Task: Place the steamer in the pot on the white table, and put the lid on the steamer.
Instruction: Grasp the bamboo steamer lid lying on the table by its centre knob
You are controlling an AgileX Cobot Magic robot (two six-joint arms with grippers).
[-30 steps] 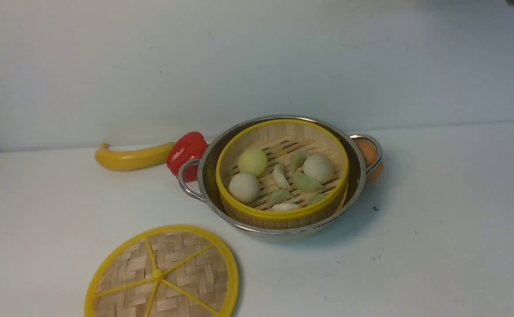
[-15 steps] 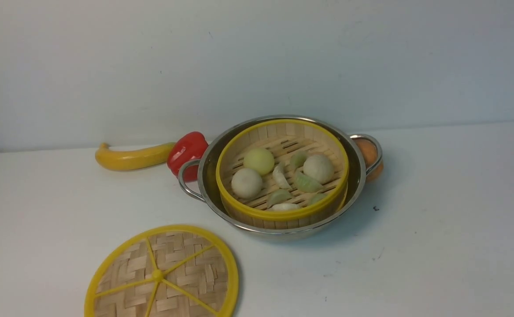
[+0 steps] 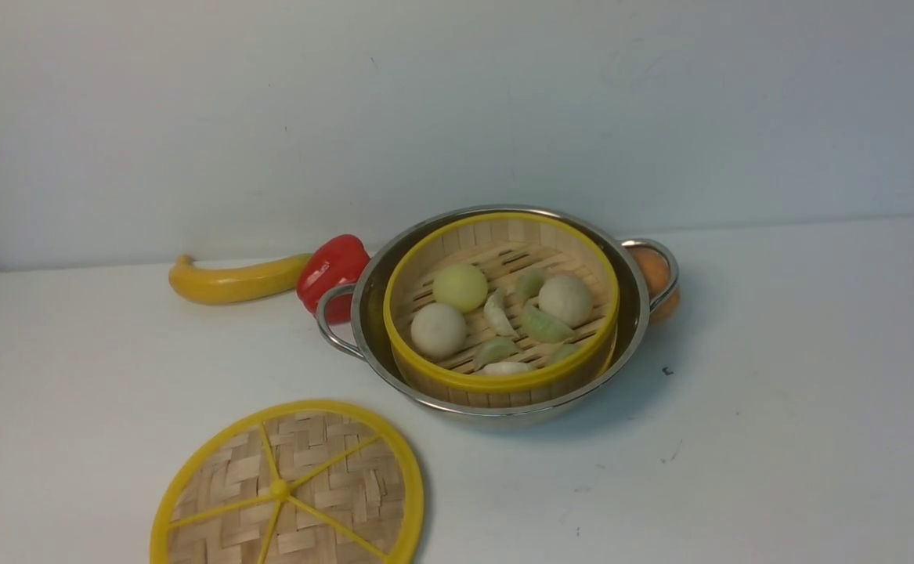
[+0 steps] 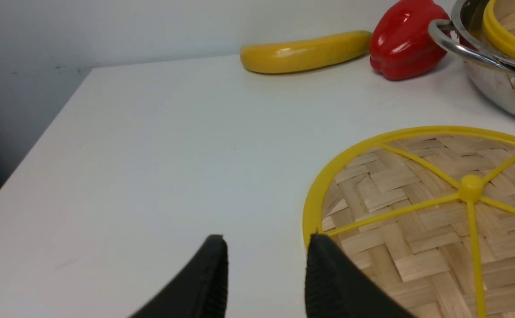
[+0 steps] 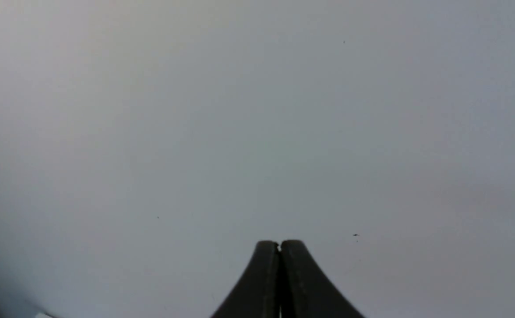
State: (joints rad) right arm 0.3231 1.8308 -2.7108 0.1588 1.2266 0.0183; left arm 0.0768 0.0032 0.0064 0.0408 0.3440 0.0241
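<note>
The steamer (image 3: 501,368), a bamboo basket with yellow rims and toy buns and dumplings inside, sits in the shiny steel pot (image 3: 394,368) at mid-table. The pot's edge also shows in the left wrist view (image 4: 491,84). The woven lid (image 3: 323,501) lies flat on the white table (image 3: 778,439) at the front left, also in the left wrist view (image 4: 416,229). My left gripper (image 4: 266,240) is open, low over the table beside the lid's rim; one finger (image 4: 328,278) overlaps the lid's edge. My right gripper (image 5: 279,243) is shut and empty, facing a bare grey-white surface. Neither gripper shows in the front view.
A yellow banana-shaped toy (image 3: 233,280) and a red pepper (image 3: 333,270) lie behind the pot's left handle (image 3: 330,321). An orange fruit (image 3: 656,282) sits behind the right handle. The table's left edge (image 4: 41,141) drops off near my left gripper. A wall stands behind.
A dark bit of the right arm at the top right corner of the front view a second ago has gone out of view. Two buns in the steamer have shifted slightly. Nothing else has moved.
</note>
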